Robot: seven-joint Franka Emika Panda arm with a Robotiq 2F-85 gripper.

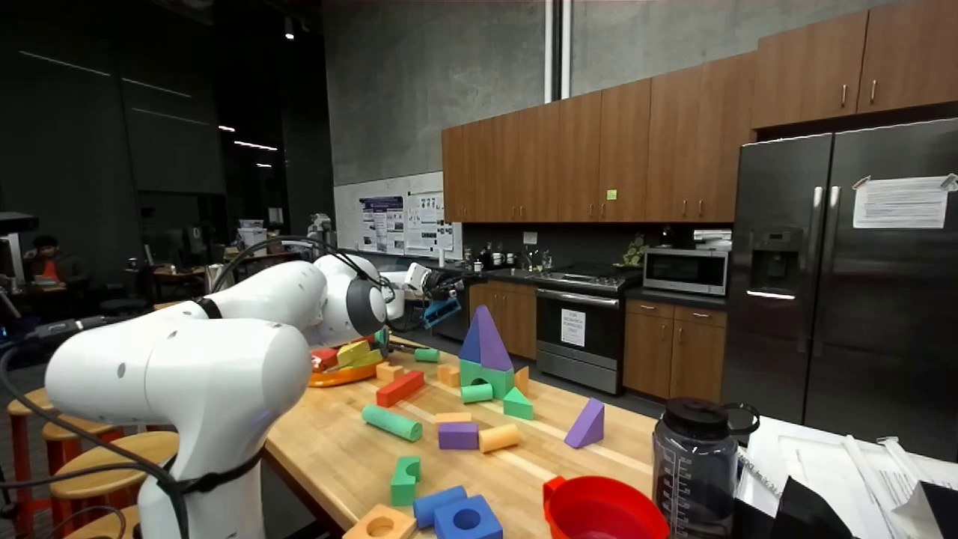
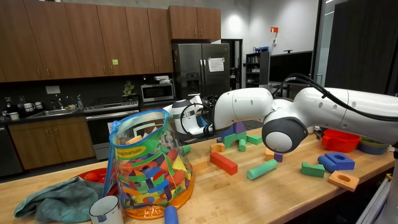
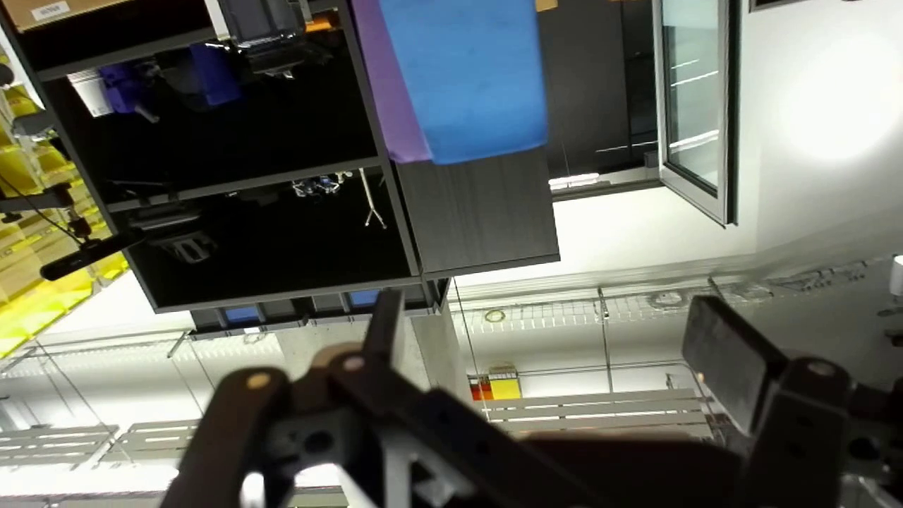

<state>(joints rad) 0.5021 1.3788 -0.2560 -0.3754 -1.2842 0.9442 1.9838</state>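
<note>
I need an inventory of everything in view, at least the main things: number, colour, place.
Block tower: 1, blue, purple, green, on table
Loose blocks: many, mixed colours, on table
Block bag: 1, clear, blue-rimmed, on table
Mug: 1, white, beside bag
Cloth: 1, teal, beside mug
Handled bowl: 1, red, on table
Water bottle: 1, grey, near bowl
Microwave: 1, silver, on counter
Refrigerator: 1, grey, beside counter
Cabinets: several, brown, above counter
Oven: 1, black, beside counter
Robot arm: 1, white, over table
Claw: 1, black, open, near tower
</note>
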